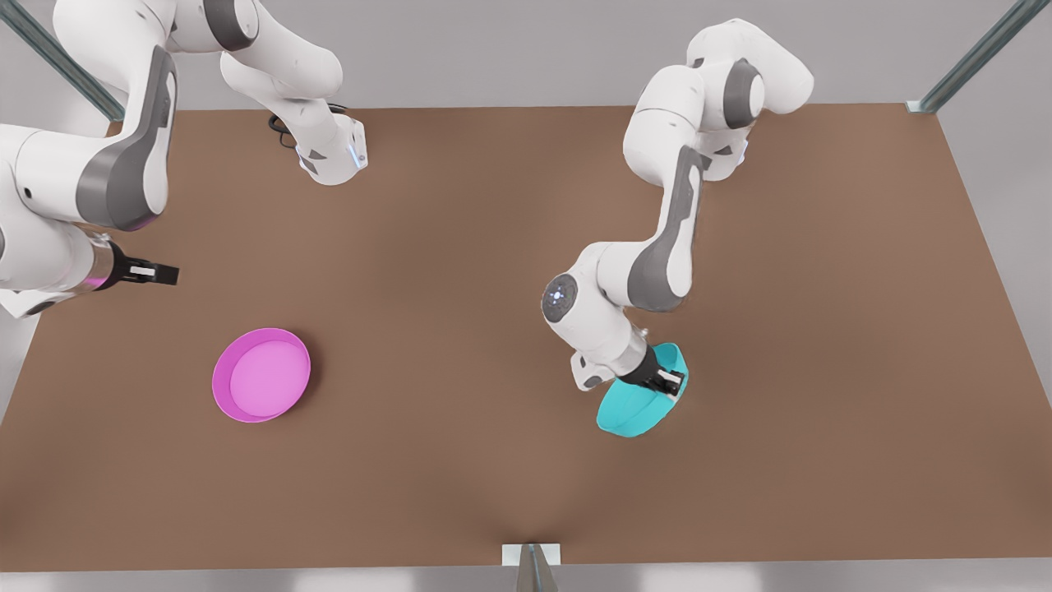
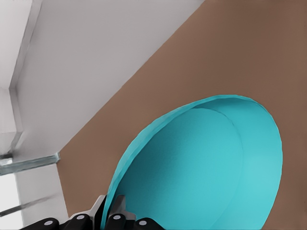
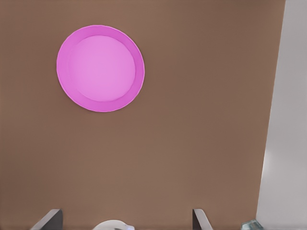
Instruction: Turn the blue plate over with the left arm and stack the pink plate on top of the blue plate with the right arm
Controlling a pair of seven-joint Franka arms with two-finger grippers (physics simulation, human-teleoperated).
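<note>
The blue plate is held tilted in the air above the brown table at the front view's right. My left gripper is shut on its upper rim. In the left wrist view the blue plate rises steeply from the left gripper, its fingers pinching the rim. The pink plate lies flat, hollow side up, at the front view's left. My right gripper waits open, up above the table and apart from it. From the right wrist view the pink plate lies well ahead of the right gripper.
The brown table spreads wide between the two plates. Metal frame posts stand at the far corners, and a small bracket sits at the near edge. The right arm's base stands at the far left.
</note>
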